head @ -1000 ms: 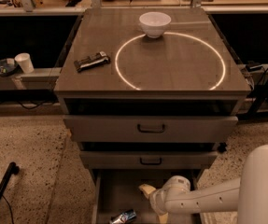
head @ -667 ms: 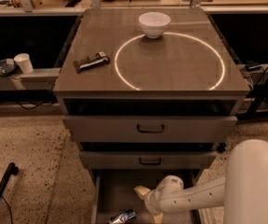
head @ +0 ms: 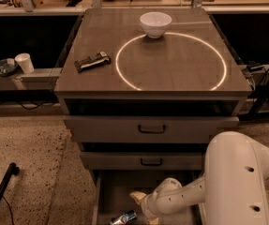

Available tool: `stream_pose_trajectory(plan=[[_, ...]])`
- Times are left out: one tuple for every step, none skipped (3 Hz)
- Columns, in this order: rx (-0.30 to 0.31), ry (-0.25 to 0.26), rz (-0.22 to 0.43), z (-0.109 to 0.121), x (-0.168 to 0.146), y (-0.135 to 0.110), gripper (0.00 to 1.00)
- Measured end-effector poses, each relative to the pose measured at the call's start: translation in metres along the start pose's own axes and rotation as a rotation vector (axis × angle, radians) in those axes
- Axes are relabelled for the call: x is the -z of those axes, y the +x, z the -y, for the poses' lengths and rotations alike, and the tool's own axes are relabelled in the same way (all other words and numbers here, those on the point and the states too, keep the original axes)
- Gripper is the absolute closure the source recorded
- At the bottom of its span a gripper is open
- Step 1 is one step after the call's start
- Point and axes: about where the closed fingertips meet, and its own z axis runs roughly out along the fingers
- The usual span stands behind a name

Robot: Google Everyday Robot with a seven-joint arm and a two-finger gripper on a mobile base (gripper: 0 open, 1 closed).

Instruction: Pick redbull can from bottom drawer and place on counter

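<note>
Claw [head: 143, 209] was down inside the bottom drawer [head: 117, 189], below the counter's front edge, w/ the arm reaching in from the right. Fingers [head: 136, 197] looked spread: released, nothing grasped. Can [head: 124, 217] lay on its side on the drawer floor, just beside the claw on its left; whether they touched, couldn't tell. Prob. the claw sat low & open to line up on the can before closing. Judged step = approach/grasp, lift not yet begun. Drawer stood pulled out past the front edge, which gave the arm room from above. Counter [head: 181, 64] was bare inside the circle [head: 116, 63], likely the drop spot. Bowl [head: 155, 23] sat by the far edge, on the circle's far arc. Packet [head: 93, 61] lay near the left edge, outside the circle, so both were out of the middle. Count: 1 can, 1 bowl, 1 packet, 1 circle, 3 drawers (1 open), 2 black handles [head: 152, 129], 1 cup [head: 25, 63] off beyond the left edge.
</note>
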Motion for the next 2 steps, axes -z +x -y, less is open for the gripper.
stream_pose_trajectory(plan=[[-0.013,0.009,0.069,-0.005,-0.012,-0.021,0.0],[-0.005,0.048,0.161,-0.009,-0.027,-0.056,0.0]])
